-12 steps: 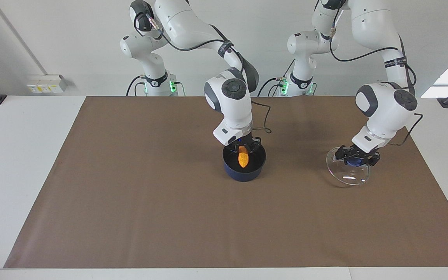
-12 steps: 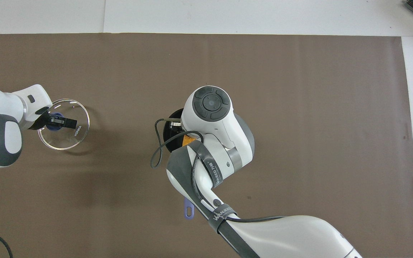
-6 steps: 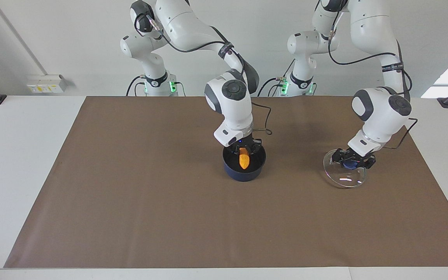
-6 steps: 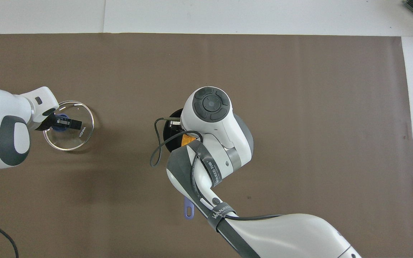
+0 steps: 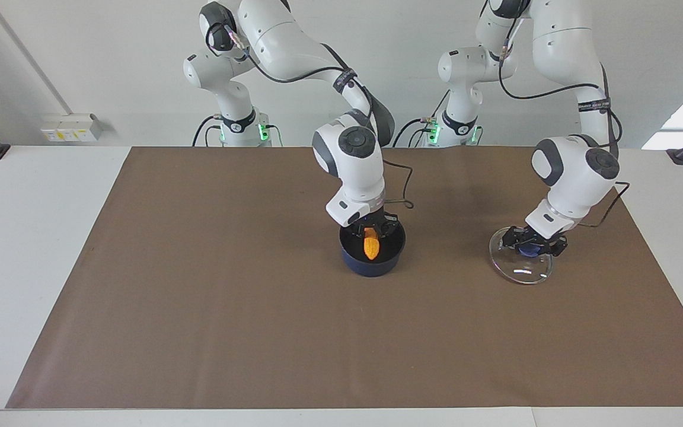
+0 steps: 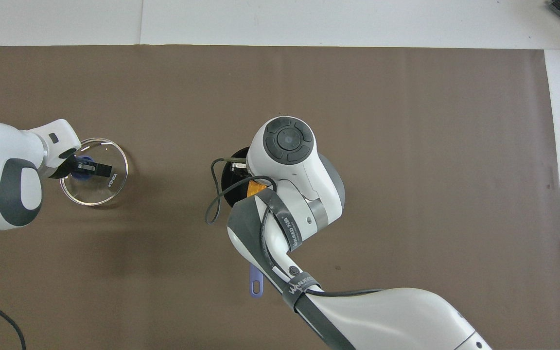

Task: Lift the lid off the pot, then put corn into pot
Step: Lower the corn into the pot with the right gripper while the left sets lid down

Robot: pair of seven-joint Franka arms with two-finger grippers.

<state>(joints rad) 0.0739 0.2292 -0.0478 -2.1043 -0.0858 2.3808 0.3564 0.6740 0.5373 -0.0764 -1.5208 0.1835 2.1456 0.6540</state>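
Observation:
The dark blue pot (image 5: 372,265) stands on the brown mat mid-table; in the overhead view only part of its rim (image 6: 232,183) and its handle tip (image 6: 256,285) show past the right arm. My right gripper (image 5: 370,229) is over the pot's mouth, shut on the orange corn (image 5: 370,245), which hangs tip down inside the pot. My left gripper (image 5: 534,247) (image 6: 87,167) is shut on the blue knob (image 6: 79,162) of the glass lid (image 5: 520,271) (image 6: 104,192). It holds the lid tilted and low over the mat, toward the left arm's end.
The brown mat (image 5: 199,296) covers most of the white table (image 5: 21,237). A black cable loop (image 6: 212,194) hangs from the right wrist beside the pot.
My left gripper has carried the lid a little toward the pot and lower, with the lid less tilted. The right gripper and the corn have barely moved.

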